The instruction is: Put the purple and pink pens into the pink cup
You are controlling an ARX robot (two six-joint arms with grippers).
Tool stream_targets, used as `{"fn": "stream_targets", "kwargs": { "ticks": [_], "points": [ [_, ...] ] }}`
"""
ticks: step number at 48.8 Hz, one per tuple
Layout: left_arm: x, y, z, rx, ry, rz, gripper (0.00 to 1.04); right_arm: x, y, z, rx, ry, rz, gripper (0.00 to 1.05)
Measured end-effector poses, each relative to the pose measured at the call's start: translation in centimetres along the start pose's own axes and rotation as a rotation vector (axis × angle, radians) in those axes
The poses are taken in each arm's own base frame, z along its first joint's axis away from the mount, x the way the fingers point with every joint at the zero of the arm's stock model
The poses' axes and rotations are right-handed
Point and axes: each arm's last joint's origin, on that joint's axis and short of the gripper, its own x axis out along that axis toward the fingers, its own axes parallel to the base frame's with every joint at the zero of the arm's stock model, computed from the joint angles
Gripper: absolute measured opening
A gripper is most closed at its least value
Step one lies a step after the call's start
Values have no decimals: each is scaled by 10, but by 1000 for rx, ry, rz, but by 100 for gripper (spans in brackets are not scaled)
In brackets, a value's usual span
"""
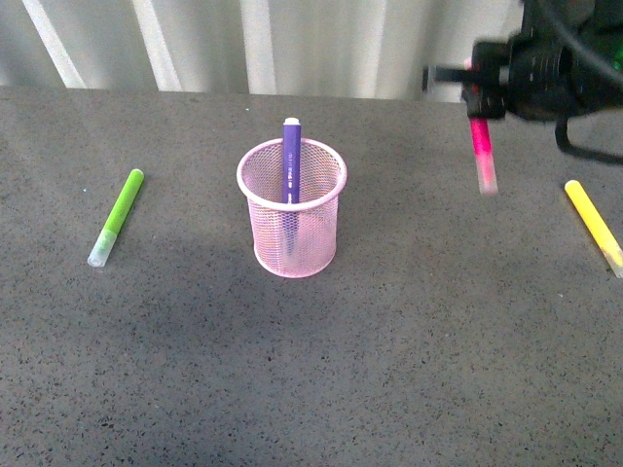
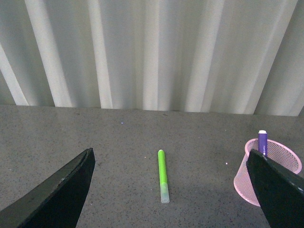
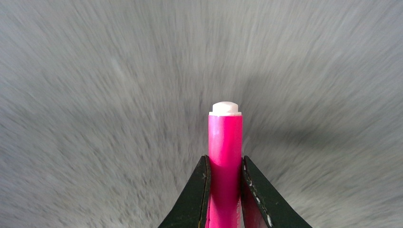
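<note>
The right tool [image 1: 479, 107] is clenched on the pink pen [image 1: 482, 156], holding it off the table [image 1: 389, 370] near the back right corner. The pen hangs almost upright with its pale end down, well to the right of the pink cup [image 1: 292, 229]. The right wrist view is blurred, but it shows both fingers [image 3: 197, 190] pressed against the pen's barrel. The cup stands mid-table, nearer the back edge, and the purple pen [image 1: 291, 161] is upright inside it, its white tip above the rim. The left tool [image 2: 168, 153] is released, its fingers spread wide and holding nothing. A lime-green pen [image 1: 117, 217] lies toward the left edge and a yellow pen [image 1: 594, 226] by the right edge.
</note>
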Motion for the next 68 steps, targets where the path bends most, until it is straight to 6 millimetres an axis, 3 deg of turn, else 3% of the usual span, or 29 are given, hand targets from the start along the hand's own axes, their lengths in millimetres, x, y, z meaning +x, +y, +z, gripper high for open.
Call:
{"fn": "stream_targets", "kwargs": {
  "ticks": [10,18,26,45,68],
  "points": [
    [0,0,0,0,0,0,98,-27,51,40,-159,-342,224,12],
    [0,0,0,0,0,0,98,-33,90,37,-249,-415,367,11],
    [0,0,0,0,0,0,98,-26,115,27,-277,-400,424,11],
    [0,0,0,0,0,0,98,-21,147,9,-257,-365,473,11],
    [0,0,0,0,0,0,98,-14,143,-7,-236,-336,474,11]
  ]
}}
